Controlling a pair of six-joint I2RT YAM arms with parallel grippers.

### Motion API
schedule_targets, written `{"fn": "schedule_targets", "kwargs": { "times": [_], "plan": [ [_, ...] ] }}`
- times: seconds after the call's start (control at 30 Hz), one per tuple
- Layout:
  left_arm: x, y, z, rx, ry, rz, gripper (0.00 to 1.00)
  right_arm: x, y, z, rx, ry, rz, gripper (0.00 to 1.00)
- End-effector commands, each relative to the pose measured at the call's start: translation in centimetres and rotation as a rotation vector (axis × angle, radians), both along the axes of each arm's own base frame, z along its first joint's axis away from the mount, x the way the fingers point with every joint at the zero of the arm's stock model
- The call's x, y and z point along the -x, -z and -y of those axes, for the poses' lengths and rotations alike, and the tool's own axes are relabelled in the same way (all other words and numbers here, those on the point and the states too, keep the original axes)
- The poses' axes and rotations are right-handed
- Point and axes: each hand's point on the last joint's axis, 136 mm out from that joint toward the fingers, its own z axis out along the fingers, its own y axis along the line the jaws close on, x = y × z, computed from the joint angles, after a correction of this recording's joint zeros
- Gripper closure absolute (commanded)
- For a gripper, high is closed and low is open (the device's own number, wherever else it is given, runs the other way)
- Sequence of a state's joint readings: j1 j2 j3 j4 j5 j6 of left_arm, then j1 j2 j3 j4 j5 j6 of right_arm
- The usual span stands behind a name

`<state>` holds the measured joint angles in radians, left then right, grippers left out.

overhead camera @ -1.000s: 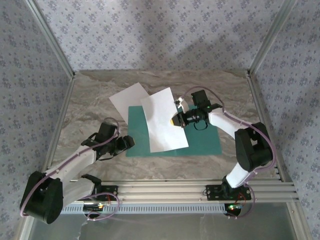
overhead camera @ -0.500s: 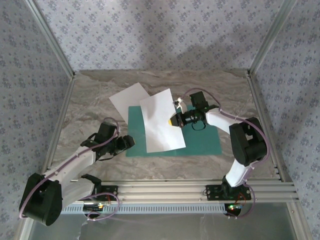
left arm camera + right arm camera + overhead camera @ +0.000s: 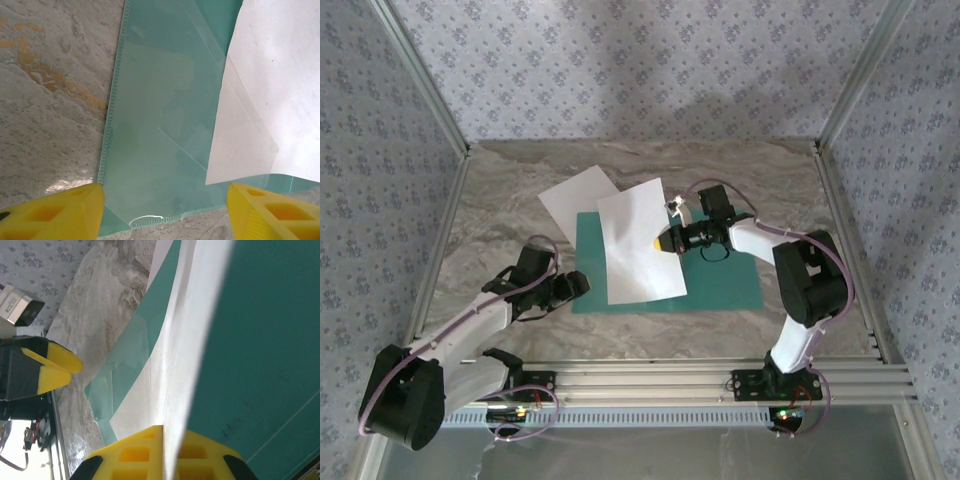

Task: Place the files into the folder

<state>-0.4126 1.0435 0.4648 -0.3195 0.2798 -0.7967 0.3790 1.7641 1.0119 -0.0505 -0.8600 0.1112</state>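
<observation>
Teal folder (image 3: 720, 280) lies open on the marble table (image 3: 500, 220). One white sheet (image 3: 638, 250) slants over its left half, pinched at the edge by the right gripper (image 3: 665, 242). A second sheet (image 3: 575, 200) lies at the far-left corner. The left gripper (image 3: 575, 285) hovers open nearby. The held sheet should probably go down low and square, uncreased.

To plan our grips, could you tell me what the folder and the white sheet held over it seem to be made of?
The folder: probably thin teal plastic, semi-glossy, with a see-through inner pocket and ribbed welded edge. The white sheet: apparently plain matte paper, bowing where the right fingers pinch it.
</observation>
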Motion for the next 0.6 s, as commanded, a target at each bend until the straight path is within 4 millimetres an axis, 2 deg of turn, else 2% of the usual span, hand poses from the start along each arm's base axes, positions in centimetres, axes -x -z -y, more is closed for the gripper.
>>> {"fn": "schedule_targets", "kwargs": {
  "times": [0.0,0.57],
  "plan": [
    [-0.4,-0.9,0.3,0.003,0.006,0.008,0.34,0.1,0.7,-0.2,-0.034,0.001,-0.038,1.00],
    [-0.5,-1.1,0.4,0.004,0.010,0.009,0.33,0.3,1.7,-0.7,-0.074,0.016,-0.072,1.00]
  ]
}}
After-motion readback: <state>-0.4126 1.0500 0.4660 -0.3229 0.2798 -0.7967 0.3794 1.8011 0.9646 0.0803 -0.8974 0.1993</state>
